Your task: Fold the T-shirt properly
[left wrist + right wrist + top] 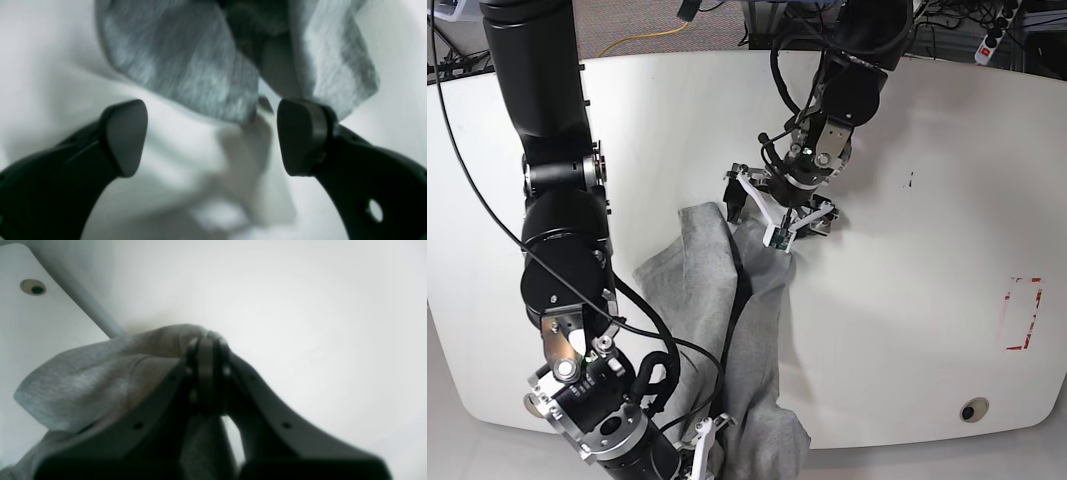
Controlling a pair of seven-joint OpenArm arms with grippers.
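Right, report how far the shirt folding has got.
Done: nothing folded; the T-shirt lies crumpled in a long strip on the table. In hand: the right gripper is shut on one end of the cloth, while the left gripper stands open at the other end. Left: spreading it flat and every fold.
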